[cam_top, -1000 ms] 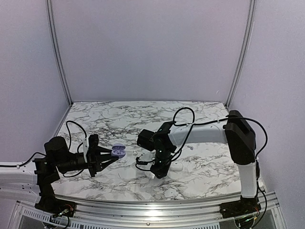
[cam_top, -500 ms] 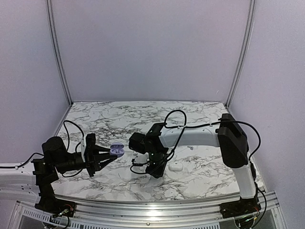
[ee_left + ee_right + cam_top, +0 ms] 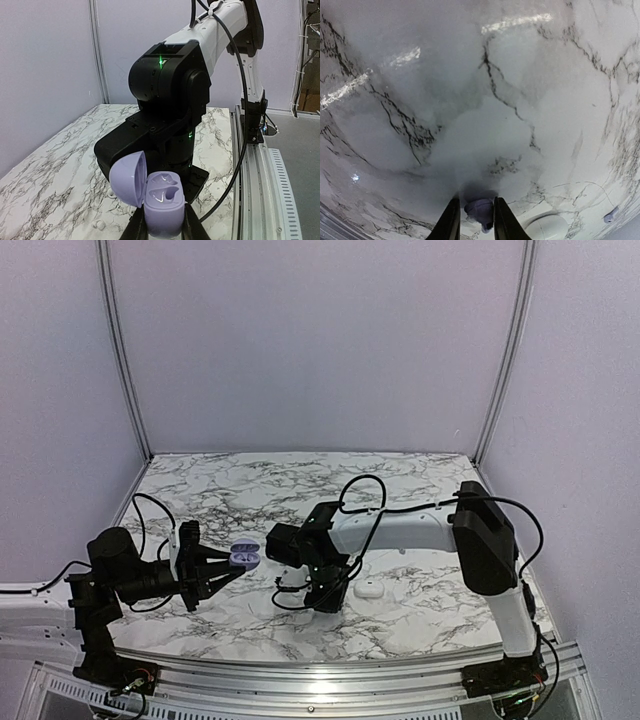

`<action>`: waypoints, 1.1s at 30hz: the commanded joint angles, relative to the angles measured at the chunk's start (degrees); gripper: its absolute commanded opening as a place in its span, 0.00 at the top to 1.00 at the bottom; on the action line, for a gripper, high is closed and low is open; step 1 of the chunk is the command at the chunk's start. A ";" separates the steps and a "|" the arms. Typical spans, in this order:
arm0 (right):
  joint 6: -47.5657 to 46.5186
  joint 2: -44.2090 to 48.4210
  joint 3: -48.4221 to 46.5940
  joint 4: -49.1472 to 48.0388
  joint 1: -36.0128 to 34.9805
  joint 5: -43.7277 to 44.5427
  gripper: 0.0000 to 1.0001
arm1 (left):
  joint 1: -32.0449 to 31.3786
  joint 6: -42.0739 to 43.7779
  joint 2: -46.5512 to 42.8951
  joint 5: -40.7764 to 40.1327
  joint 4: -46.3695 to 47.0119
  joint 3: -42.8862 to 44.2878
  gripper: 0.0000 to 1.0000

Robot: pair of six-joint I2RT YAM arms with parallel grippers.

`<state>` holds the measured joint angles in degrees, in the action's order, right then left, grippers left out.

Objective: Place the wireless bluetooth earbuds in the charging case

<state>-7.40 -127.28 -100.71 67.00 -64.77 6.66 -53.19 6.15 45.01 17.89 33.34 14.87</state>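
Leftward the right arm has swung since a second ago, so from above the right hand [image 3: 322, 602] hangs near the left hand [image 3: 226, 567], which is clamped on the open lilac charging case [image 3: 245, 557]; a white case [image 3: 370, 589] lies on the tabletop [image 3: 200, 490]. From the left wrist, both wells of the charging case look empty. From the right wrist, the fingers [image 3: 451, 220] are closing on a lilac earbud [image 3: 479, 210], which I think should be lowered slowly and matched to a well before letting go.
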 commanded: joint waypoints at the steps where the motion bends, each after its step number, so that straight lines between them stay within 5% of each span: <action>1: 0.37 -0.25 -1.06 0.53 -0.44 0.31 0.78 | 0.28 -0.47 -0.76 0.23 1.95 -0.54 0.96; 13: 3.63 8.07 6.06 -10.33 4.25 -4.19 0.88 | 0.61 -2.03 -1.26 -1.64 4.59 -1.39 0.96; 33: 7.85 46.12 36.00 -69.73 11.95 -17.89 0.89 | 5.54 -10.12 16.18 2.25 30.20 1.70 0.99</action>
<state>-0.47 -85.54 -67.92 15.05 -52.80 -4.54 -47.94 -3.88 58.19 16.73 54.08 13.98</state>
